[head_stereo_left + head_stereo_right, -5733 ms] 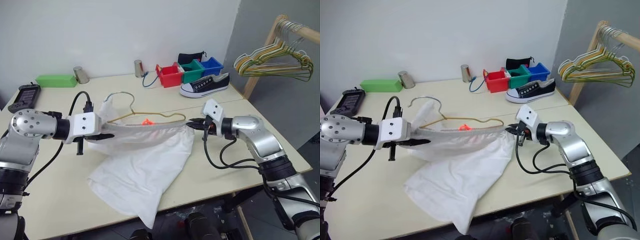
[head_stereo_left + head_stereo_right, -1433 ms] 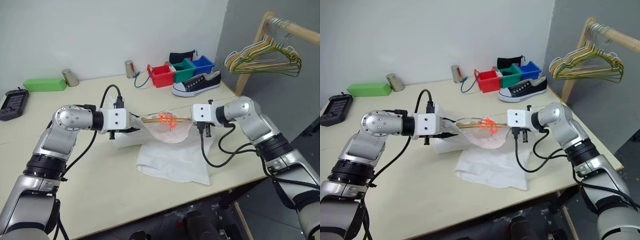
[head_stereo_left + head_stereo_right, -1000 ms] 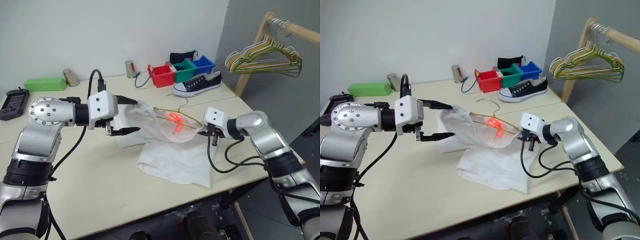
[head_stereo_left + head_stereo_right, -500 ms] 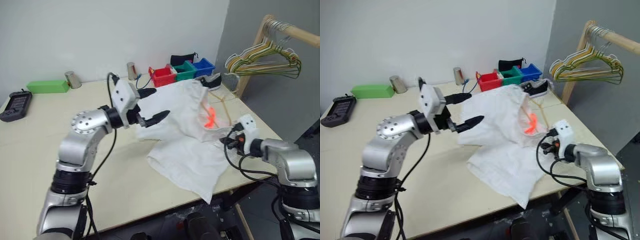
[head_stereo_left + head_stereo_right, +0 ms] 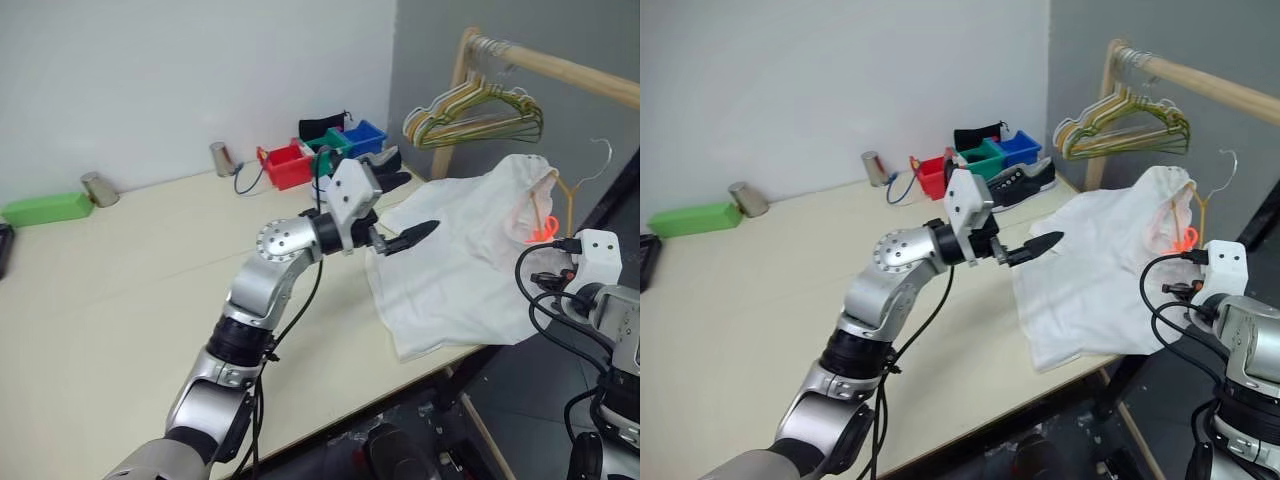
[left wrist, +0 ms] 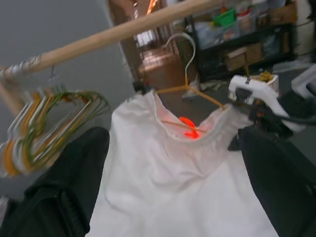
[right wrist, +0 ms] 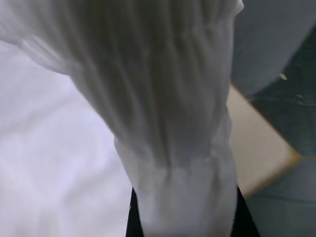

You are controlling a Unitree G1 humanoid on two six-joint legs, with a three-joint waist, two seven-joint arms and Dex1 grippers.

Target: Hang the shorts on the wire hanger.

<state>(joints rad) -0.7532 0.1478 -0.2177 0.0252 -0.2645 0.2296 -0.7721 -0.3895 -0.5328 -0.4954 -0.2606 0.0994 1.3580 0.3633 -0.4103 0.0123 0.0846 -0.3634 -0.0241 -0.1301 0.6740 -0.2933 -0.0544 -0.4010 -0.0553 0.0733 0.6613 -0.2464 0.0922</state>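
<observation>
Your right gripper [image 5: 548, 268] is clamped on the waistband of the shorts [image 5: 455, 262], holding them up past the table's [image 5: 120, 310] right edge on the hanger [image 5: 575, 180], legs trailing onto the tabletop. Your left gripper [image 5: 398, 208] is spread wide and empty beside the cloth. Open floor lies beyond the edge, below the rail [image 5: 560, 70]; no writing is readable.

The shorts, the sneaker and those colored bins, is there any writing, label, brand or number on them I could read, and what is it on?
None can be read.
The shorts: the small orange tag at the waistband shows no legible text.
The sneaker: any brand mark is too small to tell.
The red bin, green bin and blue bin: no labels visible.
The green box: plain, no lettering visible.
</observation>
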